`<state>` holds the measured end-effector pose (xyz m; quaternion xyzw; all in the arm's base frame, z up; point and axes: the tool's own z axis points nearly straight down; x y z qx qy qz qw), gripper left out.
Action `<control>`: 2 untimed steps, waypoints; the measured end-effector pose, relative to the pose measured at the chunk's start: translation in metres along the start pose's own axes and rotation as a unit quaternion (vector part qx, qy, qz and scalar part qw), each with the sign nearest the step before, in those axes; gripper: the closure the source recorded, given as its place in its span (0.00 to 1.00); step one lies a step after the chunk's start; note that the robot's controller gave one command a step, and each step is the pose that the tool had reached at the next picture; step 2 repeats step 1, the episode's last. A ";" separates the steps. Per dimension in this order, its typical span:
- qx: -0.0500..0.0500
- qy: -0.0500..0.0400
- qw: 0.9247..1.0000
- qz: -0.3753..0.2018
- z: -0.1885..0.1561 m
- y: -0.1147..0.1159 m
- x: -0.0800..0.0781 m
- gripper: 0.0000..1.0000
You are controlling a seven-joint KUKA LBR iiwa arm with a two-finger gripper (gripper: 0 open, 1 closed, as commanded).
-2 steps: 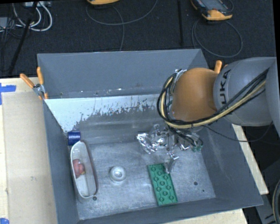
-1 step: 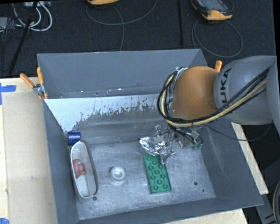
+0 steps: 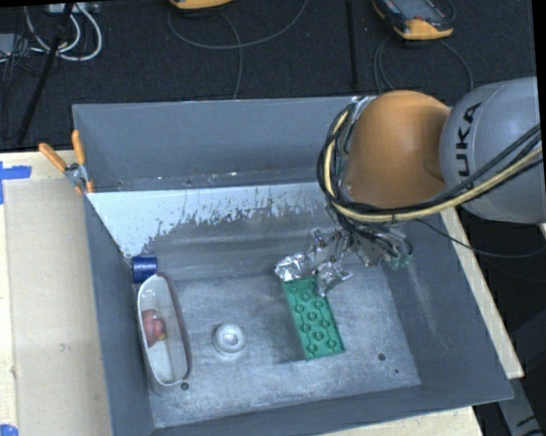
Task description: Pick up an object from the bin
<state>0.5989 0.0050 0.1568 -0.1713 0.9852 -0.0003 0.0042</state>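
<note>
Scan of the bin [image 3: 220, 141], left to right, all referenced to the green studded plate [image 3: 315, 318].

Far left of the plate, along the bin's left wall: a clear oblong case [image 3: 163, 332] with something red inside and a blue cap [image 3: 144, 266] at its far end. Between case and plate, nearer the case: a small round silvery cap [image 3: 229, 338], on its own.

The plate lies flat on the floor about mid-bin, with nothing but the tool at its sides. Its long axis runs far-to-near in the view, tilted so the near end sits a bit right of the far end.

The tool [image 3: 325, 263] is at the plate's far end, over or on that short edge; can't tell contact from this angle. The arm, with its orange wrist cover [image 3: 390, 151], comes in from up-right of the plate.

Tool state: can't tell how far open it is, since the metal parts are a tangle from here. I see nothing clearly held.

Judgement: the plate is the obvious candidate; the other two things are well apart to its left. Key relation: the bulk of the plate lies to the near side of the tool, along the long axis. Gripping the very end risks it pivoting or slipping out. Closing across the narrow width, further toward the middle, looks safer. It's thin and flat on the floor, so getting hold of an edge is probably hard.
</note>
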 end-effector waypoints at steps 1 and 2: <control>-0.001 -0.001 1.000 0.003 -0.067 0.043 -0.042 1.00; -0.001 -0.001 1.000 0.003 -0.067 0.043 -0.042 1.00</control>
